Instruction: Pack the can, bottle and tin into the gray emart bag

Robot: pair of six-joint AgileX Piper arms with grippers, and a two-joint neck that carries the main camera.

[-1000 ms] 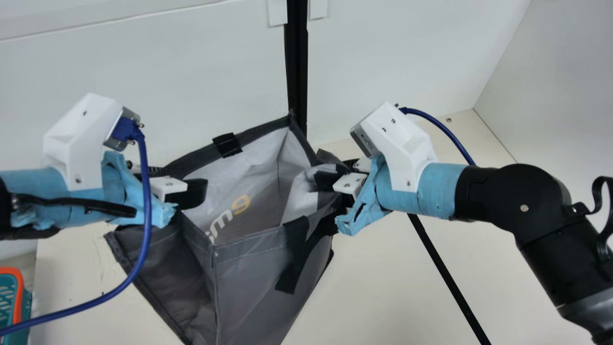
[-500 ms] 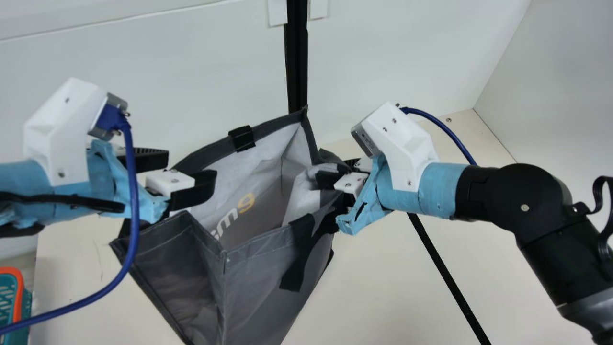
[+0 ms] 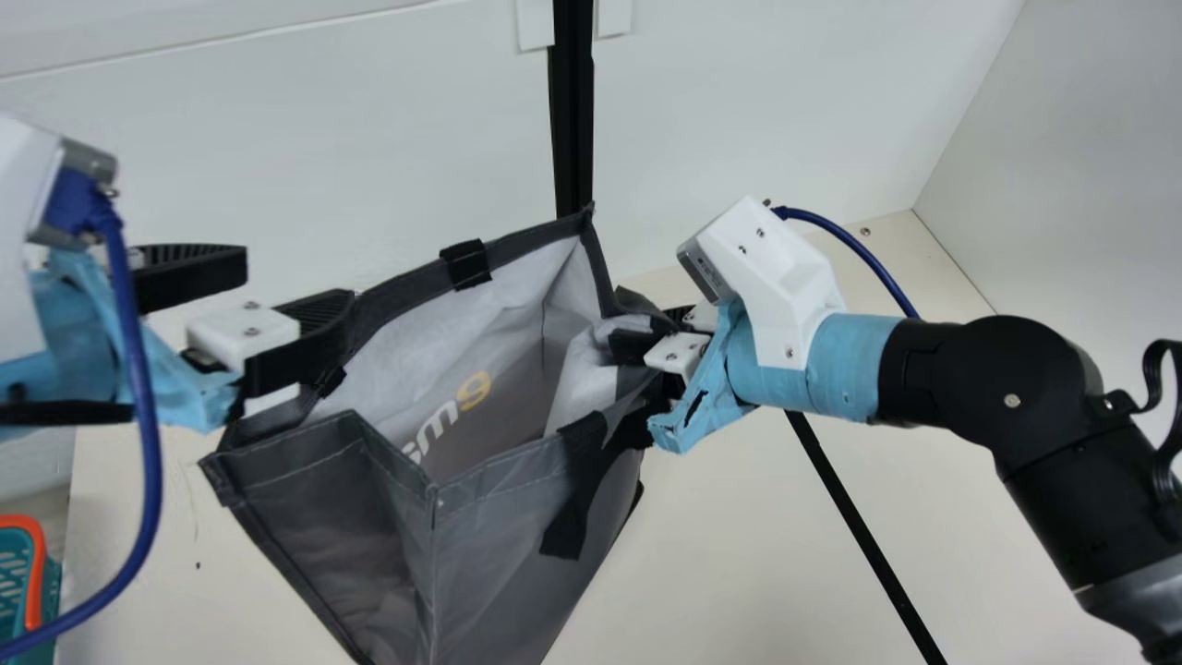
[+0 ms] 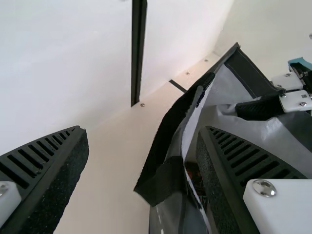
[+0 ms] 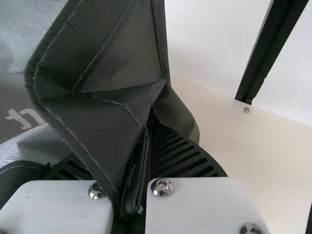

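A charcoal-gray bag [image 3: 508, 545], its lining [image 3: 517, 332] paler gray with white-and-yellow lettering [image 3: 448, 417], shows a black strap [image 3: 568, 526] against a cream table [image 3: 739, 554]. Near left, a latticed teal basket [image 3: 35, 582] has an orange rim; a patch inside the bag, deeply shadowed, appears dark red.

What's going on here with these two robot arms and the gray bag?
The right gripper is pinching a folded part of the gray bag's rim, and the bag's mouth is open. The left gripper is open at the opposite side, with the rim between its fingers but not clamped. It looks like the bag is being held open for packing. Something dark red seems to be down inside, but I can't tell what it is.
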